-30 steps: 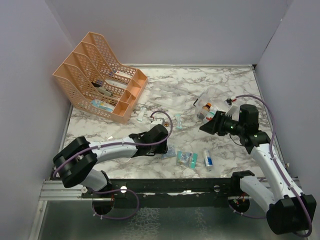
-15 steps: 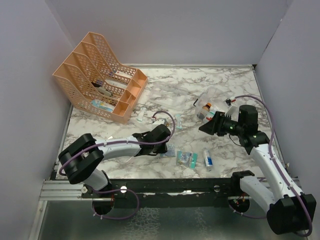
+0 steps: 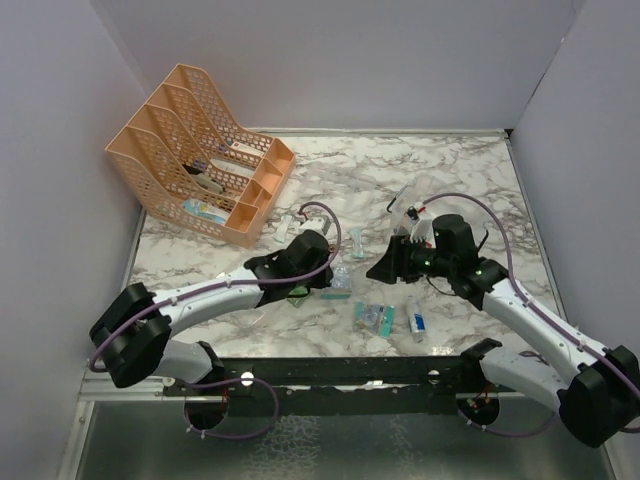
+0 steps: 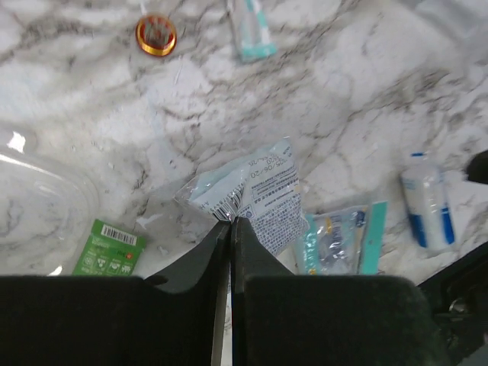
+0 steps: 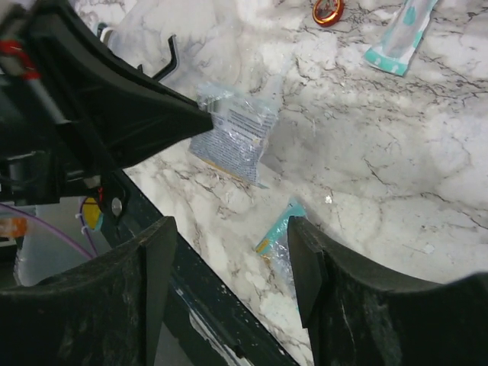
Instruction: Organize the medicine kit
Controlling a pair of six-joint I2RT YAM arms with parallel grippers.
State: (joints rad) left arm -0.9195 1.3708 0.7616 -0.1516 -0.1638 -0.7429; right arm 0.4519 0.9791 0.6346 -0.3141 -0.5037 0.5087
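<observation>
Where a marble-patterned table (image 3: 450, 165) fills the overhead view, a peach mesh file rack (image 3: 195, 150) stands at its far left corner, unmoved since a second ago. Both arms have shifted in that time: the right arm (image 3: 520, 310) has swung inward toward the table's middle, and the left arm (image 3: 210, 295) has raised its wrist and reached further in. The medicine kit (image 3: 408, 203) (a clear box, partly hidden by the right wrist) lies right of centre, just behind the right gripper (image 5: 229, 238) and well apart to the right of the left gripper (image 4: 230, 223). The right gripper's jaws stand wide with nothing between them, and they face away from the kit, toward the left gripper. The left gripper's jaws have closed and now pinch the corner of a blue-and-white sachet (image 4: 263, 191), which has moved a little further in with them. Nearer the front edge lie a teal packet (image 4: 339, 240) and a small white bottle (image 4: 428, 202) with a blue label. A little orange ring (image 4: 156, 34) lies beyond the sachet.
</observation>
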